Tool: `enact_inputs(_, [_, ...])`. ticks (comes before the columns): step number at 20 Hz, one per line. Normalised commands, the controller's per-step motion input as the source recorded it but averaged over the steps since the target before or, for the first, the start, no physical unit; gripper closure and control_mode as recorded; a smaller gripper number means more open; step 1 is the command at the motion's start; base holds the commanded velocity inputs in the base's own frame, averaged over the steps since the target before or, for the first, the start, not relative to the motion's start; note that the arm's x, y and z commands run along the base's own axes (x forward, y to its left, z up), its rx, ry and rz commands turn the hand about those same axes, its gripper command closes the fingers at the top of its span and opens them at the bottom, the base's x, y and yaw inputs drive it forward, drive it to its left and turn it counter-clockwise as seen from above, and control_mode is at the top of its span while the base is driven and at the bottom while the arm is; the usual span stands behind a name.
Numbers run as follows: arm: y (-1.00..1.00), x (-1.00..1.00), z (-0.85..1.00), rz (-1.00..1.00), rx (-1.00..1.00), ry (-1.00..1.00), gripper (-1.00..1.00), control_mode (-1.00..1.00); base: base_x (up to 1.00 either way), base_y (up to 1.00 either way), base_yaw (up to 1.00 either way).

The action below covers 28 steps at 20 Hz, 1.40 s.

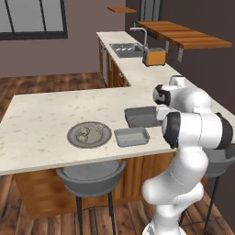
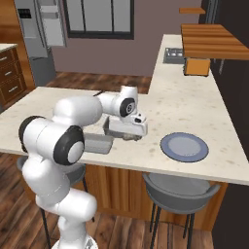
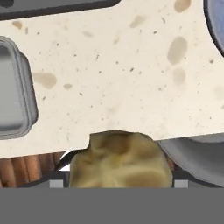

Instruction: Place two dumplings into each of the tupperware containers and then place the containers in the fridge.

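Note:
In the hand view a pale beige dumpling (image 3: 120,159) sits between my gripper's (image 3: 118,181) fingers, which are shut on it. My gripper (image 2: 127,137) hangs over the counter's front edge, just right of the two tupperware containers: the smaller one (image 1: 131,137) (image 2: 97,143) (image 3: 11,98) near the edge, the larger one (image 1: 141,116) (image 3: 52,5) behind it. Both look empty. More dumplings (image 1: 84,134) lie on the round grey plate (image 1: 106,133) left of the containers. The fridge (image 2: 41,34) stands open at the far left.
A flat blue-grey plate (image 2: 185,147) (image 3: 216,17) lies on the counter right of my gripper. Grey stools (image 1: 91,176) (image 2: 179,190) stand under the counter's front edge. A sink (image 1: 125,48) and an orange toaster (image 1: 154,57) sit on the far counter.

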Motion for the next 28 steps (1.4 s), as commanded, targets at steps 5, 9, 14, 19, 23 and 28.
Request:
enact_inputs(5, [1.0, 0.09, 0.0, 0.24, 0.0, 0.05, 1.0, -1.0, 0.0, 0.0, 0.0])
enact_inputs(9, [0.91, 0.25, 0.0, 0.01, 0.0, 0.03, 1.0, -1.0, 0.0, 0.0, 0.0])
enact_inputs(14, [0.35, 0.52, -0.12, -0.02, 0.0, 0.02, 1.0, -1.0, 0.0, 0.0, 0.0])
enact_inputs(19, [0.28, 0.29, -0.42, -0.02, 0.02, 0.1, 1.0, -1.0, 0.0, 0.0, 0.0])
enact_inputs(23, [0.25, 0.1, -0.27, 0.0, 0.0, 0.11, 1.0, -1.0, 0.0, 0.0, 0.0])
enact_inputs(28, [0.09, 0.11, -0.43, 0.0, 0.0, 0.04, 1.0, -1.0, 0.0, 0.0, 0.0])
